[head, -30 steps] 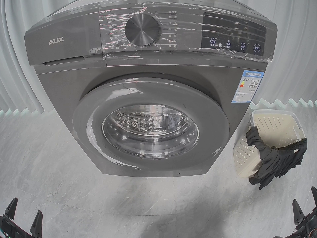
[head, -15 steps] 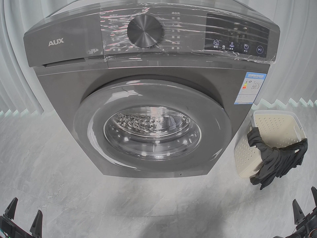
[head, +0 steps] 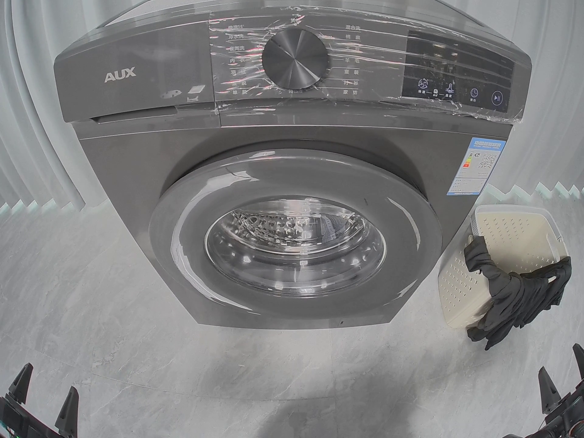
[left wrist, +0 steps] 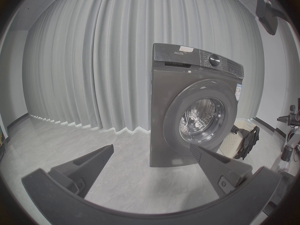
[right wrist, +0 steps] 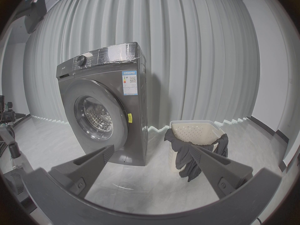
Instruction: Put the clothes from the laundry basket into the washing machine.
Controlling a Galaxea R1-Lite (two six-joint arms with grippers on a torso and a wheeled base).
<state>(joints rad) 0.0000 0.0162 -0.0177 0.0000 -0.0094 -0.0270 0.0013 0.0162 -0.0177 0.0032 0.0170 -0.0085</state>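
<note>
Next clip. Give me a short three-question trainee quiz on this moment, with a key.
1. True or false: the washing machine door is open.
2. The dark garment is: A) inside the drum; B) draped over the laundry basket rim; C) flat on the floor.
3. Fill in: the left gripper and right gripper are both empty and ____.
Key: 1 false; 2 B; 3 open.

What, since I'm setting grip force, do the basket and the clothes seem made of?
Basket: looks like rigid cream plastic with a matte finish; its walls hold shape and carry rows of small holes. Clothes: seemingly soft, dark, matte fabric; they drape in limp folds over the rim.
</note>
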